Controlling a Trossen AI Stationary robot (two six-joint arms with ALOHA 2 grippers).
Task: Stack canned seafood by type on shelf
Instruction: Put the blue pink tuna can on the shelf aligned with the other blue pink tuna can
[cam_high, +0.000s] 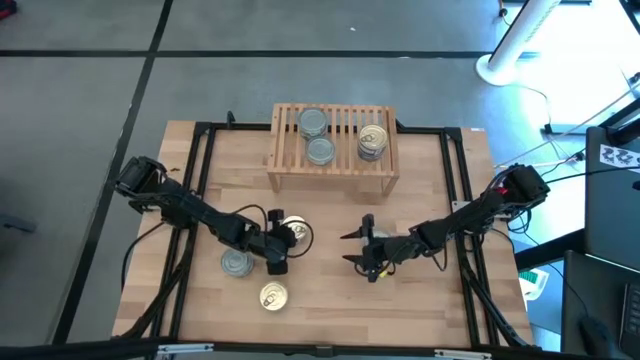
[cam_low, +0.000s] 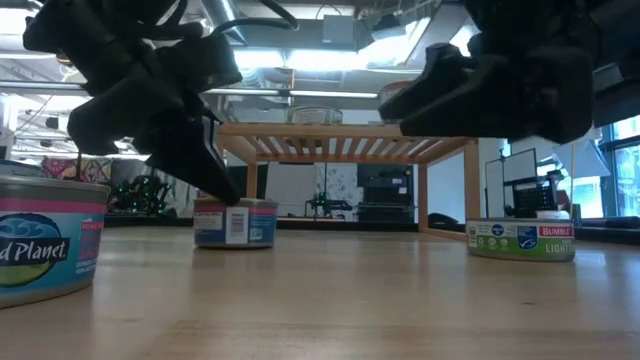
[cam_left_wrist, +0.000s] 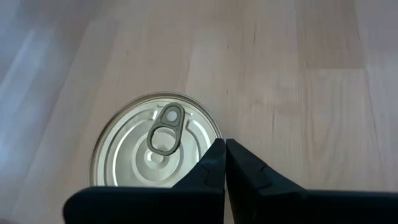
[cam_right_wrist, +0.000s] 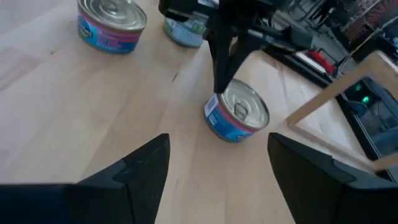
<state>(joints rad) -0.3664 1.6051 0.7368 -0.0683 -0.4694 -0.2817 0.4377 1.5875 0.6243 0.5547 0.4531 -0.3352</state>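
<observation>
Bare surface (cam_high: 330, 310) lay open between the two tools and along the front edge. The shelf (cam_high: 332, 168) blocked the back. Three tins (cam_high: 237, 263) crowded the left tool (cam_high: 276, 262), its fingers pressed together beside one.

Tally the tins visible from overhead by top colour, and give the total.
Gold-topped tins: 3
Silver-grey-topped tins: 4
Total: 7 tops showing. Any tin hidden under another on the shelf is not counted.
</observation>
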